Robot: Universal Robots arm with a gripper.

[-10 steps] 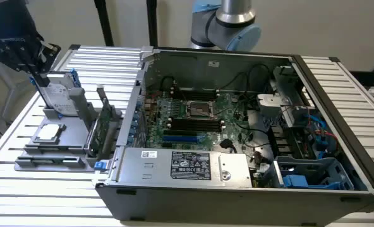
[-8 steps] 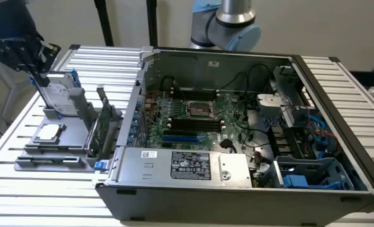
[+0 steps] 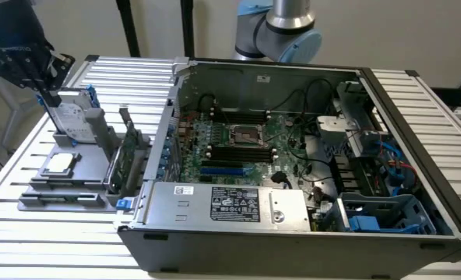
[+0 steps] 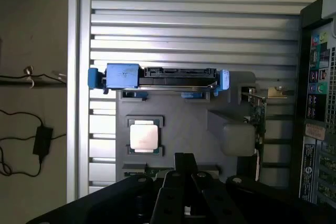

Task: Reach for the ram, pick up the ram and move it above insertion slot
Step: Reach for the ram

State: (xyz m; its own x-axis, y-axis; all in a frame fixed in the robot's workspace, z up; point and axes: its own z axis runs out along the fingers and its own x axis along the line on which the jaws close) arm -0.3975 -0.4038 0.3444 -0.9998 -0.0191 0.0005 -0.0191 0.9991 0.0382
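The ram lies flat as a thin green stick in the front groove of the grey fixture, at the exterior view's left. In the wrist view only a green sliver of the ram shows beside the black fingers. My gripper hangs high over the fixture's near end, in front of the upright silver hard drive, roughly above the ram. Its fingertips sit together with nothing between them. The black memory slots lie on the motherboard inside the open computer case.
A CPU rests in the fixture's middle pocket. The green expansion card with its metal bracket stands upright between fixture and case. The hard drive's blue caddy shows in the wrist view. The slatted table edge drops to the floor.
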